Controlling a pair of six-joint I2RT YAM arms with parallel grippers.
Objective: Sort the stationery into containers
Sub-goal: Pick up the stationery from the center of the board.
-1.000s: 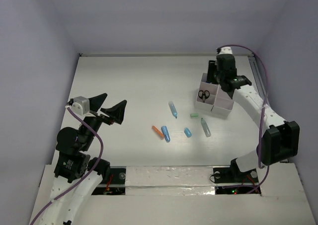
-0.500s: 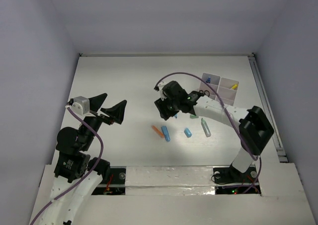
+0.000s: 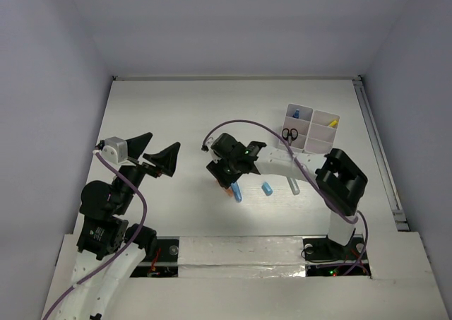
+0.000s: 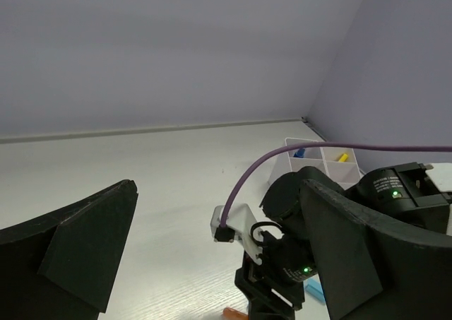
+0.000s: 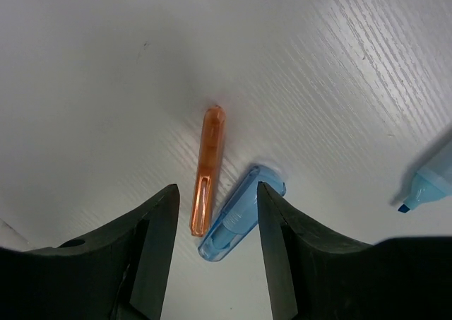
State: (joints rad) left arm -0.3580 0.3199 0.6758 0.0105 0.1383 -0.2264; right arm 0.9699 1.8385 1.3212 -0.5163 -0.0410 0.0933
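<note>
- Orange tube [image 5: 206, 172] lies flat on the white table [image 5: 106, 66], right under your right claw [image 5: 217, 193]. The two black fingers [image 5: 152, 242] stand wide apart, one on each side of it, gripping nothing.
- A blue tube [image 5: 240, 214] lies just beside the orange one, slanted away from it. Their near ends come close, but you cannot tell whether they touch.
- From overhead, your right arm reaches left across the table. The elbow is raised on the right side and the wrist points down at mid-table.
- Your left claw [image 3: 157, 150] is held up off the table on the left, its arm folded near the base. The fingers are spread wide and empty, aimed across at the right arm.
- The white divided box [image 3: 319, 147] sits far right, well apart from the tubes.
- Black-handled scissors [image 3: 289, 133] lie in one compartment. A blue piece [image 3: 297, 113] and a yellow piece [image 3: 332, 123] lie in the two far ones.
- Hard to see overhead: the right wrist covers most of the orange tube, so only its tip shows.
- A small blue piece [image 3: 267, 188] lies near the right forearm, and a pale tube [image 3: 292, 186] is partly behind that arm.
- In the right wrist view, a blue marker [image 5: 431, 182] is cut off by the frame edge.
- The left wrist view shows only slivers of orange and blue below the right wrist.
</note>
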